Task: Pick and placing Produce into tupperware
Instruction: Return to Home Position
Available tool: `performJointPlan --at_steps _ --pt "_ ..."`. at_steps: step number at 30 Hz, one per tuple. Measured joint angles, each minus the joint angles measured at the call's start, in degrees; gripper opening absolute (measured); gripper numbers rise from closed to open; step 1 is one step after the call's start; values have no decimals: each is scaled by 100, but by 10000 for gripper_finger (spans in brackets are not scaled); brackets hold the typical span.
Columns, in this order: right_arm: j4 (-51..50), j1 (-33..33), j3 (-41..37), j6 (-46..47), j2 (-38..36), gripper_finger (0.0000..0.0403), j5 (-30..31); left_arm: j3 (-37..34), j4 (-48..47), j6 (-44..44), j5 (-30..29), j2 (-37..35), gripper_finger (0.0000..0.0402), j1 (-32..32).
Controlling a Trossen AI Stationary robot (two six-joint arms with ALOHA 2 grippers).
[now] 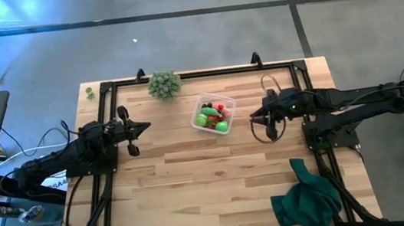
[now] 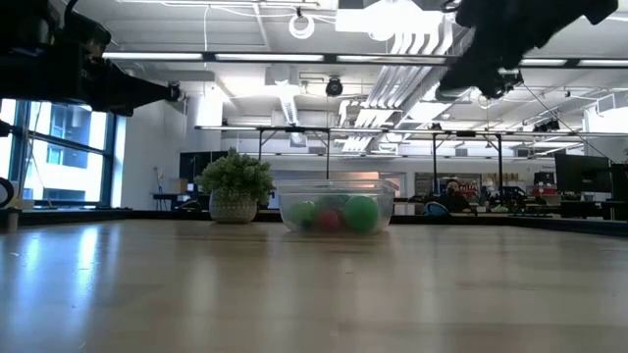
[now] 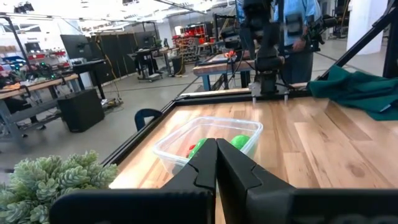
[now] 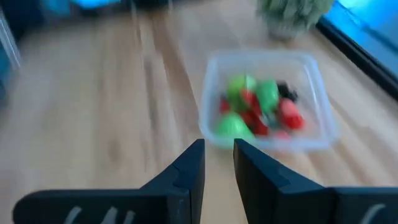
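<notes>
Clear tupperware (image 1: 197, 121) sits at twelve o'clock from the worktop (image 1: 194, 176) centre, produce (image 1: 216, 115) inside, small pieces blurred together. Left jaws, nine o'clock, pressed together; right jaws, three o'clock, narrowly spread, empty.

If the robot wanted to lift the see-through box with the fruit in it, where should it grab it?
Probably one side wall of the tupperware, pinched over the open rim from straight above, one finger inside, one outside. It has no lid or handle and looks too wide to span. The right gripper is nearer; choose a stretch with no produce against it.
</notes>
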Motion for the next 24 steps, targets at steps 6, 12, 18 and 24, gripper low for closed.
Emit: performJointPlan --at_steps 6,12,18,24 --pt "1802 1 0 2553 0 75 133 2 2 2 0 0 1 0" --pt "4179 -23 65 1967 -169 75 -106 2 4 2 0 0 1 0" --pt "3716 -189 820 691 -1298 75 -382 2 7 3 -2 0 1 0" --pt "2567 -198 1199 165 -2564 34 -141 2 5 4 -1 0 1 0"
